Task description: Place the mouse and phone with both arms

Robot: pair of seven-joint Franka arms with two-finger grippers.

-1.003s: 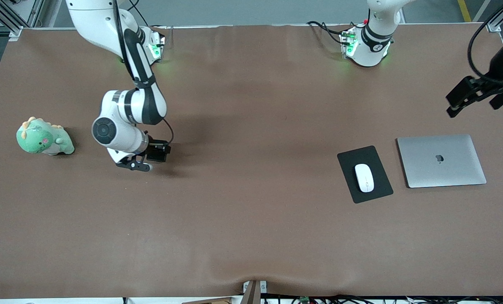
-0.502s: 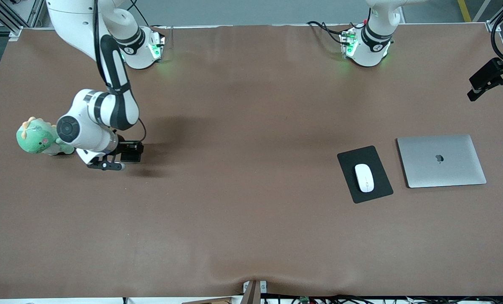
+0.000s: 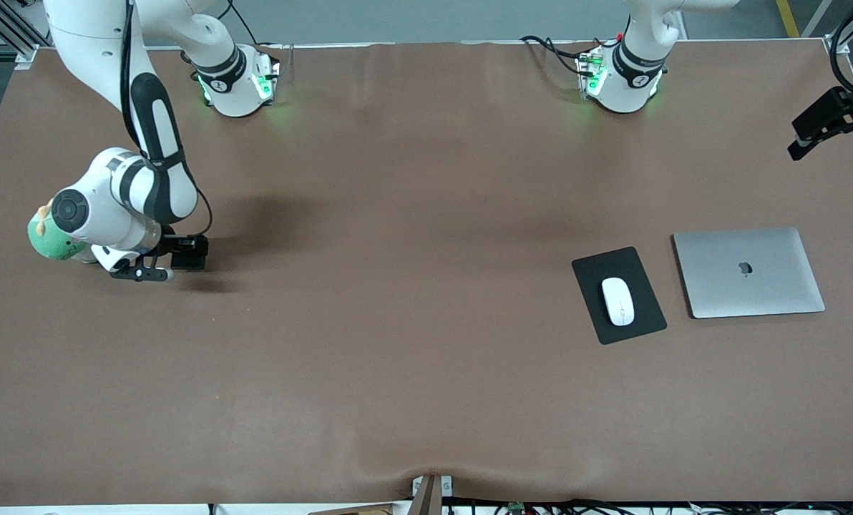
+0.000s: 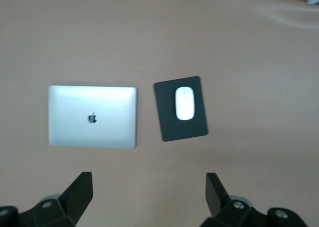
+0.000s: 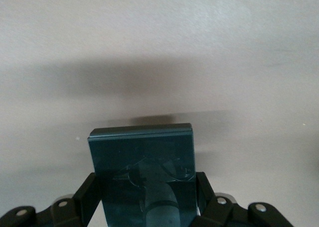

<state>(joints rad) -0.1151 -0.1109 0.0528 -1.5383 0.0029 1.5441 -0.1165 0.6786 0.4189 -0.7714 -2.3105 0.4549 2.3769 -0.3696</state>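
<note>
The white mouse [image 3: 617, 301] [image 4: 185, 103] lies on a black mouse pad [image 3: 637, 325] [image 4: 167, 125], toward the left arm's end of the table. The phone [image 5: 142, 162], a dark glossy slab, is clamped by its sides in my right gripper [image 3: 140, 275] [image 5: 145, 184], low over the table beside a green toy. In the front view the hand hides most of the phone. My left gripper [image 3: 831, 139] [image 4: 148, 179] hangs open and empty, high over the table edge at the left arm's end, well away from the mouse.
A closed silver laptop [image 3: 748, 272] [image 4: 92, 116] lies beside the mouse pad, toward the left arm's end. A green dinosaur toy [image 3: 44, 242] sits at the right arm's end, partly covered by the right wrist.
The right arm has swung with the phone toward the right arm's end of the table, up to the green toy. The left gripper has drawn back toward the table edge.
</note>
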